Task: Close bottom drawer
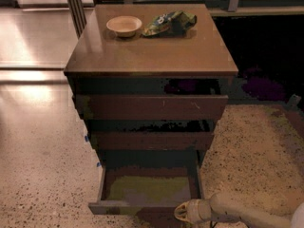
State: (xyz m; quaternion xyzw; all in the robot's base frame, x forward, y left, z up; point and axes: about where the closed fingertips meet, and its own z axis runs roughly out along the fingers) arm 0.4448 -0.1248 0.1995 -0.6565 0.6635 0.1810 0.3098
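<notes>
The bottom drawer [149, 189] of the brown cabinet stands pulled well out, showing its olive-green inner floor and thin side walls. Its front edge [128, 207] runs along the bottom of the camera view. My gripper [186, 212], pale and rounded at the end of the white arm, sits at the bottom right, right at the drawer front's right end. Above it are two other drawer fronts, the wider top one [152, 107] with pale scratches and the middle one [152, 140], both slightly out.
A small pale bowl [124, 25] and a green snack bag [169, 22] lie on the cabinet top [152, 51]. Speckled floor lies left and right of the cabinet. A dark area lies behind at right.
</notes>
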